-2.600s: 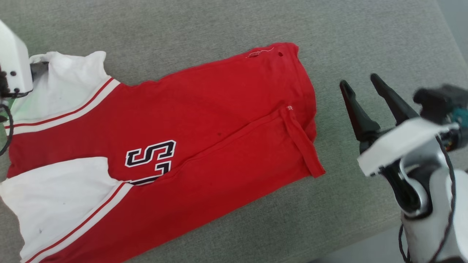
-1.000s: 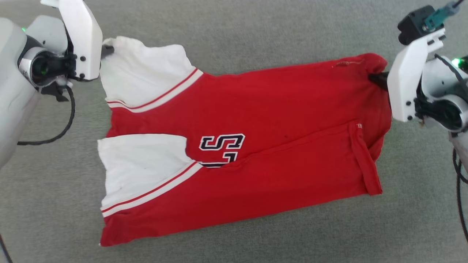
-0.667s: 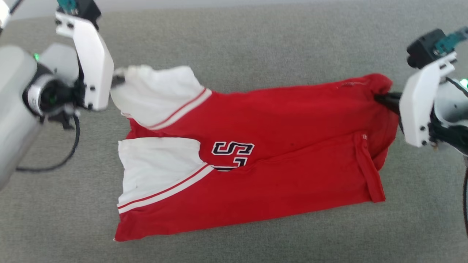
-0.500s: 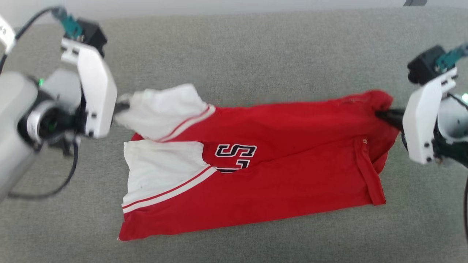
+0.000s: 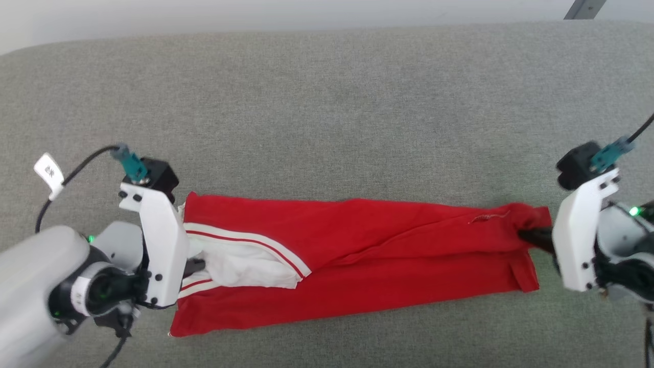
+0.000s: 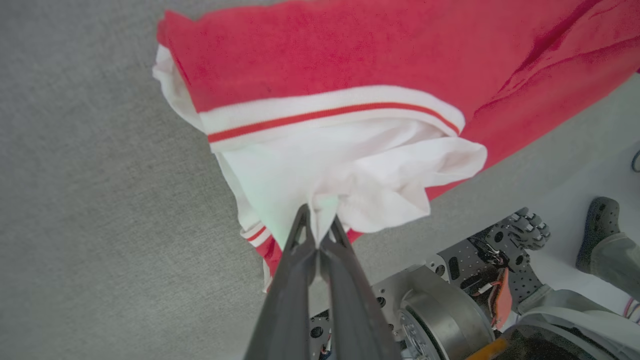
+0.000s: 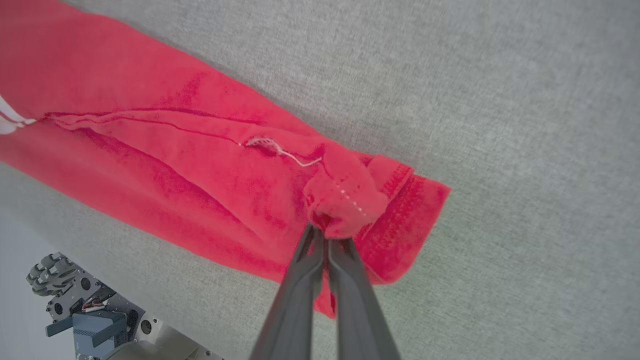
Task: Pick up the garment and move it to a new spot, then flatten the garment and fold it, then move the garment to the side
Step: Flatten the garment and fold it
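Observation:
The garment (image 5: pixel 357 260) is a red T-shirt with white sleeves, lying as a long narrow band across the grey surface, its far half folded toward me over the near half. My left gripper (image 5: pixel 196 264) is shut on the bunched white sleeve (image 6: pixel 345 170) at the band's left end. Its fingers (image 6: pixel 305 235) pinch that white cloth in the left wrist view. My right gripper (image 5: pixel 529 236) is shut on the red hem corner (image 7: pixel 345 205) at the right end, and the pinched fabric is puckered around the fingertips (image 7: pixel 312 240).
The grey fabric-covered surface (image 5: pixel 327 117) stretches wide behind the garment, its far edge near the top of the head view. The robot's wheeled base (image 6: pixel 450 295) shows below its near edge, and a person's shoe (image 6: pixel 597 235) stands on the floor beside it.
Both grippers have carried the garment's far edge toward me, folding the shirt in half lengthwise; the printed letters are now covered. The head view has also tilted, showing more of the surface behind.

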You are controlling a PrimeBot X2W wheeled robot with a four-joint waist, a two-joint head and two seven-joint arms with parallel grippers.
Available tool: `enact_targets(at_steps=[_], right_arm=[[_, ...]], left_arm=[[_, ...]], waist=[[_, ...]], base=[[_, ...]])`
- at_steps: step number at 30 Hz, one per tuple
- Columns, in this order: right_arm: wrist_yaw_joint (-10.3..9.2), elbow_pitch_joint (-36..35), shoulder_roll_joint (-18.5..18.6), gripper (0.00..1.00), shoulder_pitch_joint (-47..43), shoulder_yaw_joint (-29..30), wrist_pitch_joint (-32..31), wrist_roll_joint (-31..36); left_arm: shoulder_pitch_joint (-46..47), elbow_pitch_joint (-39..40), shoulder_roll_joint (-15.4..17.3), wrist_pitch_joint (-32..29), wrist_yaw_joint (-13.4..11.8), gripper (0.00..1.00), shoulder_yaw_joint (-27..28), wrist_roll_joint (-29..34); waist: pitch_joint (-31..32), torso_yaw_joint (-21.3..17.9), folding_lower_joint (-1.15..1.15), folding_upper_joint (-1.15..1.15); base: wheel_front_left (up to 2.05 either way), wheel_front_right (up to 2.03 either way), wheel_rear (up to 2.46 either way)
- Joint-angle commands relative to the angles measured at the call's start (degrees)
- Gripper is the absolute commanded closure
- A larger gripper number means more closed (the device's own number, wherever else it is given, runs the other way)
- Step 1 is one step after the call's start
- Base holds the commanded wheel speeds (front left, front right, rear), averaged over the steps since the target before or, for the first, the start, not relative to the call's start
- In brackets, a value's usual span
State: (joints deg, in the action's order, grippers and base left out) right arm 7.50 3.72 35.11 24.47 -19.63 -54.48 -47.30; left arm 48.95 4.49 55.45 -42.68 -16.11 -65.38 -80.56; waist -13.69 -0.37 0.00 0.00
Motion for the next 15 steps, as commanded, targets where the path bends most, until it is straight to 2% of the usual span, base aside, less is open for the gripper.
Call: enact_targets(at_steps=[1, 2, 3, 4, 5, 6, 7, 11, 15], right_arm=[[-0.02, 0.8, -0.7, 1.0, -0.5, -0.2, 0.3, 0.5], [-0.02, 1.7, -1.4, 0.83, -0.6, -0.3, 0.6, 0.7], [-0.02, 2.8, -2.3, 0.56, -0.5, -0.3, 0.8, 0.8], [-0.02, 3.9, -3.1, 0.24, -0.5, -0.6, 0.8, 0.8], [-0.02, 4.9, -3.5, 0.0, -0.3, -1.0, 0.8, 1.1], [-0.02, 5.7, -3.9, 0.0, -0.1, -1.3, 1.0, 1.3], [-0.02, 6.4, -4.4, 0.0, 0.2, -1.2, 1.7, 1.4], [-0.02, 7.8, -5.4, 0.0, -0.4, -0.7, 3.6, 1.1], [-0.02, 6.9, -4.6, 0.0, -2.6, 0.2, 5.1, 1.1]], left_arm=[[-1.4, -1.3, -0.9, 0.7, -0.4, 1.0, 0.0, -0.6], [-2.2, -2.4, -1.4, 1.3, -0.1, 0.96, -0.2, -0.8], [-2.8, -3.8, -1.9, 2.2, 0.0, 0.68, -0.2, -1.0], [-3.4, -5.3, -2.5, 3.0, 0.3, 0.56, -0.3, -1.1], [-3.8, -6.7, -3.1, 3.7, 0.8, 0.44, -0.4, -0.9], [-4.3, -7.9, -3.8, 4.9, 1.3, 0.06, -0.2, -0.8], [-4.6, -9.2, -4.3, 6.1, 1.7, 0.0, 0.1, -0.6], [-5.9, -12.3, -5.7, 10.9, 3.9, 0.0, 1.2, -0.3], [-7.1, -12.4, -5.3, 17.0, 5.5, 0.0, 2.7, 1.4]], waist=[[0.1, 0.0, 0.0, 0.0], [0.2, -0.1, 0.0, 0.0], [0.3, -0.2, 0.0, 0.0], [0.5, -0.3, 0.0, 0.0], [0.7, -0.4, 0.0, 0.0], [0.8, -0.5, 0.0, 0.0], [1.0, -0.6, 0.0, 0.0], [1.7, -0.4, 0.0, 0.0], [2.6, -0.4, 0.0, 0.0]], base=[[0.0, 0.0, 0.0], [0.0, 0.0, 0.0], [0.0, 0.0, 0.0], [0.0, 0.0, 0.0], [0.0, 0.0, 0.0], [0.0, 0.0, 0.0], [0.0, 0.0, 0.0], [0.0, 0.0, 0.0], [0.0, 0.0, 0.0]])
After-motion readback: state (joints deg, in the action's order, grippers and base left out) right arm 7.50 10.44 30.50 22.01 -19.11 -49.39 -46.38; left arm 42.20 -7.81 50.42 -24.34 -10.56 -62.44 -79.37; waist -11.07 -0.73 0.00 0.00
